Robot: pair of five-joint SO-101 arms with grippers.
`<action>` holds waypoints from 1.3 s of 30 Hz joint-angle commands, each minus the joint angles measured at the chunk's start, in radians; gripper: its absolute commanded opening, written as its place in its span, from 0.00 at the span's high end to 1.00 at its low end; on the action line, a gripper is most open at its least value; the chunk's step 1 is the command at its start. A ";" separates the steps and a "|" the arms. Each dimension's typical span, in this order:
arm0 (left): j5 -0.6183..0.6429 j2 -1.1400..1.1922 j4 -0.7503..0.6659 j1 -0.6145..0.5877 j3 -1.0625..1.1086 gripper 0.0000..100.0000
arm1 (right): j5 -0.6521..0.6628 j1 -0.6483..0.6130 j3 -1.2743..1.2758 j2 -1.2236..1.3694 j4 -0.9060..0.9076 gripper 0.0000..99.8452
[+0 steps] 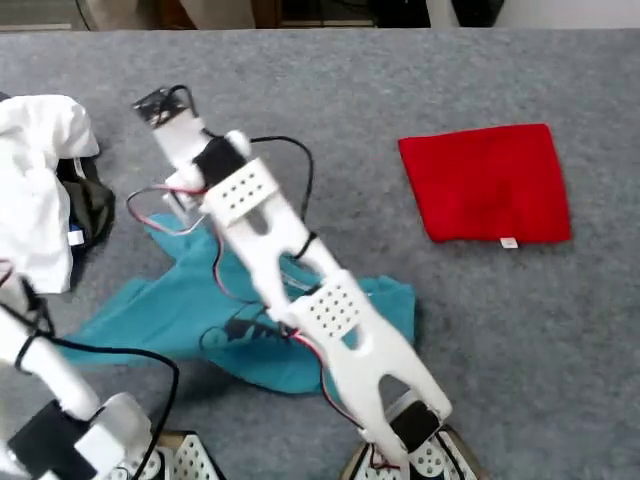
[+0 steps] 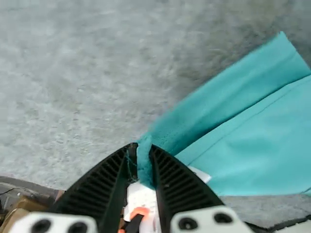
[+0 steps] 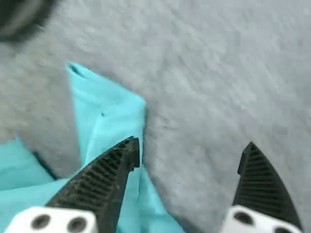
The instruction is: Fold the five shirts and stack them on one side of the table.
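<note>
From the high view, a red shirt (image 1: 487, 183) lies folded into a neat rectangle on the far right part of the grey table (image 1: 400, 80), well apart from everything else. A teal shirt (image 1: 150, 310) is spread out, unfolded and rumpled, near the front middle. At the left edge a white shirt (image 1: 35, 190) sits crumpled, with a dark cloth (image 1: 92, 205) partly under it. The right arm (image 1: 270, 235) stretches from the front edge diagonally across the teal shirt toward its far corner. The left arm (image 1: 55, 375) stands at the front left, beside the teal shirt's left tip.

In the left wrist view, the left gripper (image 2: 143, 145) is clamped on a bunched corner of the teal shirt (image 2: 243, 131). The fabric runs up between the two black fingers and fans out over the table (image 2: 73, 73).

In the right wrist view, the right gripper (image 3: 192, 145) is spread wide and holds nothing. One finger (image 3: 107, 170) hangs over the edge of the teal shirt (image 3: 109, 121), the other over bare table (image 3: 218, 73). A pointed corner of the shirt lies just beyond the fingers.
</note>
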 commanded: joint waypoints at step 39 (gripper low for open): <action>-0.098 -0.156 0.046 -0.270 -0.152 0.98 | 0.009 0.039 -0.001 0.174 0.115 1.00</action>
